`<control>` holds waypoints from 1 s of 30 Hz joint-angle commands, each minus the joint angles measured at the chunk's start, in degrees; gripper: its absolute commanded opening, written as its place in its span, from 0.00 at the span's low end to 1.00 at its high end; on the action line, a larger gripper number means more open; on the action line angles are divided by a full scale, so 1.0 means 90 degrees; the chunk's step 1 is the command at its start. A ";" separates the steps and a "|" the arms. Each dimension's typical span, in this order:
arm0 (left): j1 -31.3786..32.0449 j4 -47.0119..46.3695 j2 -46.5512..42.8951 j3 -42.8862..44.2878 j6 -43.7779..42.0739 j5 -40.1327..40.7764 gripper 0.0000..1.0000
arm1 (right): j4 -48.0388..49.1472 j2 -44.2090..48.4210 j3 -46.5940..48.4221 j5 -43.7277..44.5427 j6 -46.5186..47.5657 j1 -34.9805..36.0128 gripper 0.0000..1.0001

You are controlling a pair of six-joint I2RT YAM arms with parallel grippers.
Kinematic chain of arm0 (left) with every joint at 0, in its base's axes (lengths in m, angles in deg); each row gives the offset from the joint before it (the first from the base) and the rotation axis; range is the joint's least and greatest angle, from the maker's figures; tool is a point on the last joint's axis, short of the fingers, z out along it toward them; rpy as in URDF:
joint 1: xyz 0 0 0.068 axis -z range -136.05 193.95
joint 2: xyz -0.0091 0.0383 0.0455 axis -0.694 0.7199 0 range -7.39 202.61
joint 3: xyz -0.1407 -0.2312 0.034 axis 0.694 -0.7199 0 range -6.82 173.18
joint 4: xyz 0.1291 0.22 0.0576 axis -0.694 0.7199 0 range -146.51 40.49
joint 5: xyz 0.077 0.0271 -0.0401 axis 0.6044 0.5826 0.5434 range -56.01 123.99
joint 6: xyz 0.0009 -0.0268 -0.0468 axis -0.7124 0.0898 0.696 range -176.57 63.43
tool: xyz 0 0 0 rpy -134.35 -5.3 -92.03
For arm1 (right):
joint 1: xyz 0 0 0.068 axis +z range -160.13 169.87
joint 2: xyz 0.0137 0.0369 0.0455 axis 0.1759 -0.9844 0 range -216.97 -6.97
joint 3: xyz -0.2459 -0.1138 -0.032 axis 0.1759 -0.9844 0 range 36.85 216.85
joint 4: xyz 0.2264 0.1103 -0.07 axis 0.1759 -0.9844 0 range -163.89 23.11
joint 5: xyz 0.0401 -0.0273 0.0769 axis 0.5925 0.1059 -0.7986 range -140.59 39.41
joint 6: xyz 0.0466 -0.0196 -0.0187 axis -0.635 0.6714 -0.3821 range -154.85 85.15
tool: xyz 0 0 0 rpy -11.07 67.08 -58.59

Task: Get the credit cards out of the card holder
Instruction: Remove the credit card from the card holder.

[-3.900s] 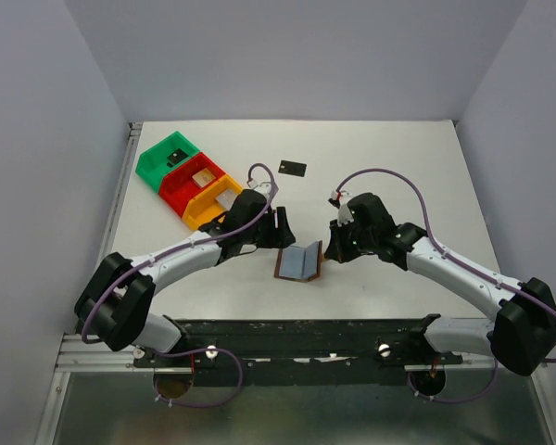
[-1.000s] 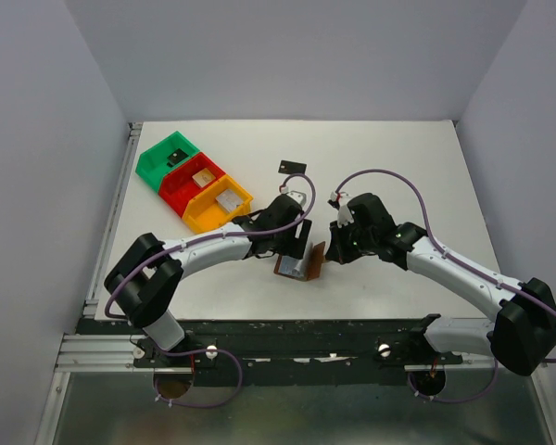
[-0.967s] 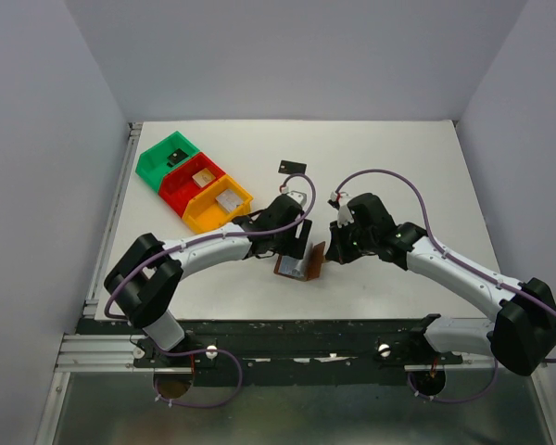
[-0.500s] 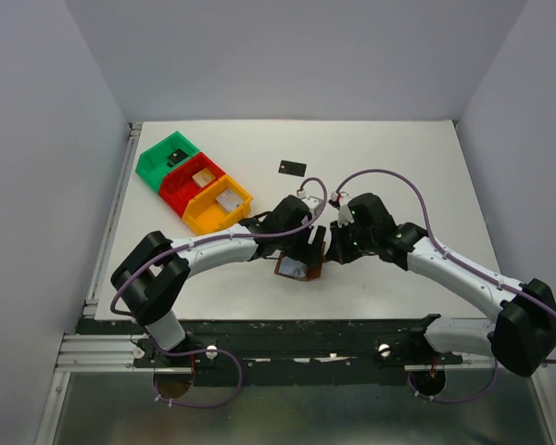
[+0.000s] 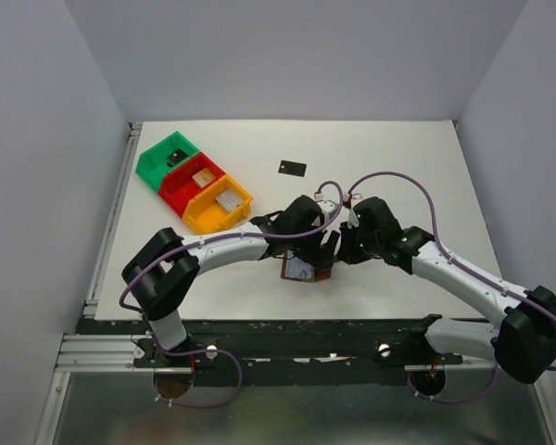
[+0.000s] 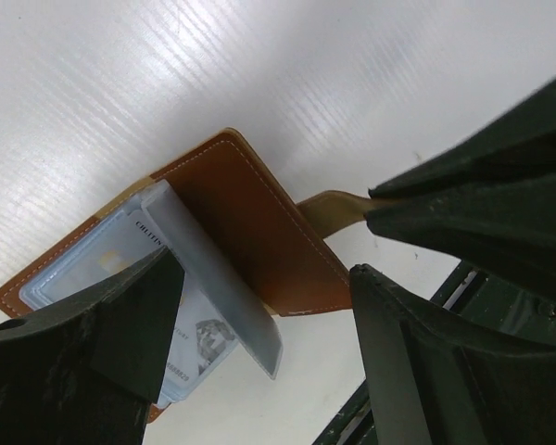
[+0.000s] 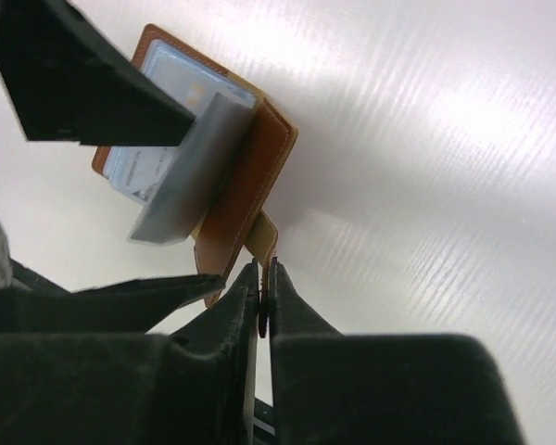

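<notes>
Early days tbh: one black card (image 5: pixel 292 168) lies out on the counter (image 5: pixel 398 158) upper-middle of the top view, the rest look tucked in the card holder (image 5: pixel 303 270) at centre, my right hand (image 7: pixel 264 269) pinching its tab (image 7: pixel 261 236), left hand (image 6: pixel 264 269) spread open around it.

- From above, the small brown leather bifold card holder (image 5: pixel 303 272), towards the near edge of the tabletop (image 5: pixel 398 167), lies mostly under the left gripper (image 5: pixel 321 247) and right gripper (image 5: pixel 343 252).
- In the left wrist view, a black finger (image 6: pixel 83 352) covers part of the pale printed card (image 6: pixel 193 341); its print is too small to read.
- The brown closing tab (image 7: pixel 262 241) ends unseen between the right gripper's pinched fingers.
- Possibly more cards sit behind the blurred grey-blue flap (image 7: pixel 190 181); this cannot be told.
</notes>
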 commanded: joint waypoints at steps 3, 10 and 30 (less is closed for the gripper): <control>0.0093 -0.0229 -0.0312 0.0129 -0.0110 -0.0043 0.85 | -0.0166 0.0154 -0.0197 0.0450 -0.0292 -0.0083 0.27; 0.0093 -0.0209 -0.0068 0.0314 -0.0091 -0.0267 0.85 | -0.0224 0.0622 -0.0373 0.0840 -0.0487 -0.0083 0.49; -0.0014 -0.0403 0.0315 0.0726 0.0084 -0.0268 0.86 | -0.0205 0.2508 -0.0685 0.1593 -0.0917 -0.0092 0.53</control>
